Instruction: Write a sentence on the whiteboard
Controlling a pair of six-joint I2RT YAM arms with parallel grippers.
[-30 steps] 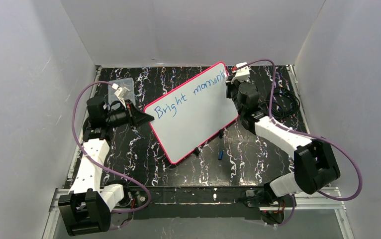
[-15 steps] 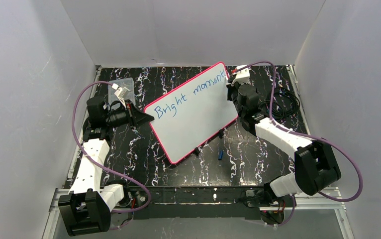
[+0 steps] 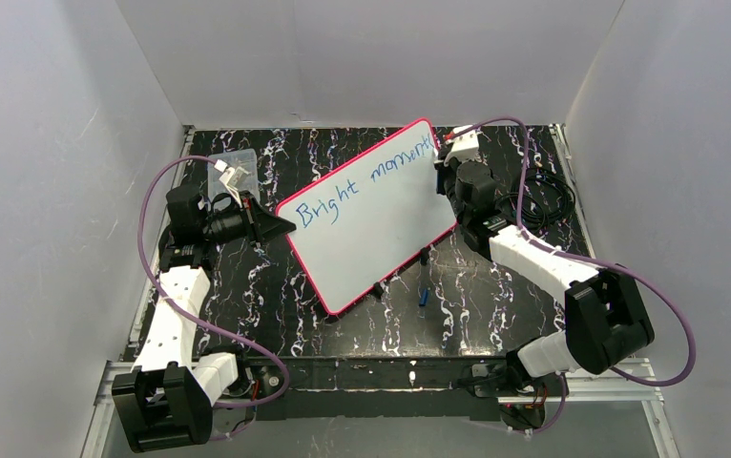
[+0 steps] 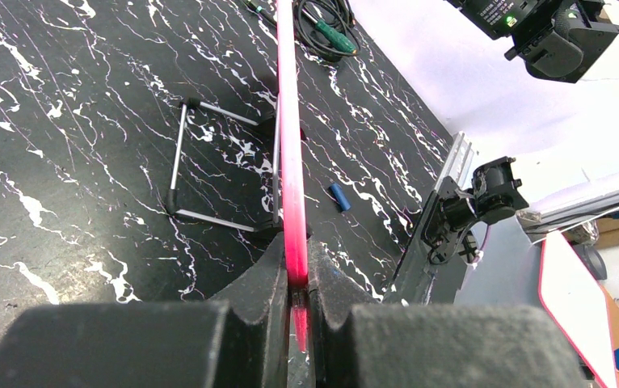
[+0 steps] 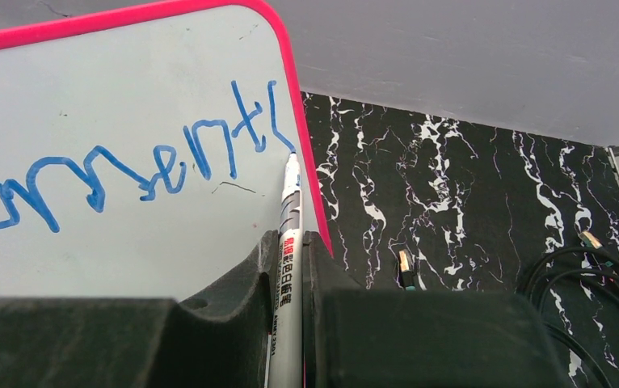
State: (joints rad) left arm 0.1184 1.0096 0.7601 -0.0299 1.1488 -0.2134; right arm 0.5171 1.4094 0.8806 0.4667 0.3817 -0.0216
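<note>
Centrally placed item: large flat white rectangular whiteboard [image 3: 381, 229] with rounded corners and a thin pink-red rim, set slantwise over the black white-veined table [image 3: 495, 296], between the two arms.
Writing: blue handwritten sentence [image 3: 366, 179] in slanted script; "Bright moment" is read along the upper edge, with a last stroke beside the rim.
Grip, left: the left gripper [image 4: 294, 279] is closed tight on the whiteboard's rim, the pink edge pinched between both fingers.
Grip, right: the right gripper [image 5: 290, 267] is narrowed onto a slim white-barrelled marker pen [image 5: 289, 206]; its tip is set against the board at the foot of the last stroke.
Support: thin metal wire stand [image 4: 209, 174], seen on the table beside the board's lower edge.
Loose item: small blue cylindrical cap [image 4: 339, 196], laid near the stand.
</note>
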